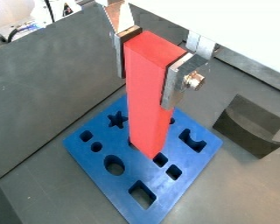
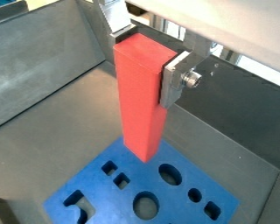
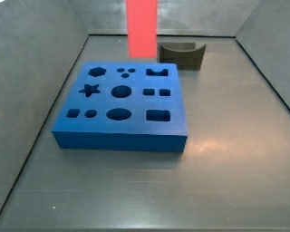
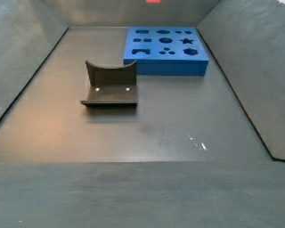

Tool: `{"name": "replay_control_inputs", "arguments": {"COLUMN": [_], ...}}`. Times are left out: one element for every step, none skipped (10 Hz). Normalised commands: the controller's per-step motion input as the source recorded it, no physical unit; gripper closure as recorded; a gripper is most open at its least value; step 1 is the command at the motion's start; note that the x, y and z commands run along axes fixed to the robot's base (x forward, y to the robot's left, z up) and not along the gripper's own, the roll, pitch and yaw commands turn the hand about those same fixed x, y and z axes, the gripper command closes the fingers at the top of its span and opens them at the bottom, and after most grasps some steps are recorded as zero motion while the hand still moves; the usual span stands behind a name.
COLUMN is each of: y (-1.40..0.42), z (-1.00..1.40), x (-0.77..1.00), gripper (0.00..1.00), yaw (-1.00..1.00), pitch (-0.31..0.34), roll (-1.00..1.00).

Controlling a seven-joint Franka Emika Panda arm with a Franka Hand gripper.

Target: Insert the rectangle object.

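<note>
My gripper (image 1: 146,70) is shut on the upper end of the rectangle object (image 1: 149,105), a tall red block held upright between the silver fingers (image 1: 173,83). The same grip shows in both wrist views (image 2: 145,59). The block (image 2: 140,101) hangs above the blue board (image 1: 136,171) with shaped holes, its lower end clear of the board's top. In a side view the block (image 3: 140,27) hangs over the far side of the board (image 3: 120,140), and the gripper is above the frame. In a side view only a red sliver (image 4: 153,2) shows at the top edge.
A dark grey curved holder (image 3: 181,54) stands beyond the board; it also shows in a wrist view (image 1: 250,127) and in a side view (image 4: 109,85). Grey walls enclose the dark floor on all sides. The board (image 4: 169,68) lies near the far wall.
</note>
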Motion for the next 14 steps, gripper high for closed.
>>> {"name": "replay_control_inputs", "arguments": {"y": [-0.52, -0.53, -0.52, -0.49, -0.41, 0.0, 0.19, 0.05, 0.02, 0.14, 0.17, 0.11, 0.03, 0.0], "z": [-0.87, -0.85, -0.83, -0.79, -0.77, -0.59, -0.29, -0.19, -0.21, -0.28, -0.31, -0.38, -0.46, -0.51], "x": [0.56, 0.6, 0.61, 0.61, 0.66, 0.36, 0.04, 0.0, 0.05, 0.0, 0.0, 0.0, 0.06, 0.02], "gripper": [1.0, 1.0, 1.0, 1.0, 1.0, 1.0, 1.0, 1.0, 1.0, 1.0, 1.0, 1.0, 1.0, 1.0], "yaw": [-0.14, -0.13, -0.13, -0.12, -0.1, -0.1, -0.03, 0.0, 0.0, 0.0, 0.01, 0.08, 0.07, 0.06], "pitch": [0.036, 0.034, 0.039, 0.063, 0.077, 0.063, 0.066, 0.036, 0.027, 0.0, 0.0, 0.0, 0.0, 0.0], "roll": [0.19, 0.2, 0.21, 0.23, 0.22, 0.12, 0.07, 0.05, 0.04, 0.0, -0.05, -0.04, -0.03, -0.05]}}
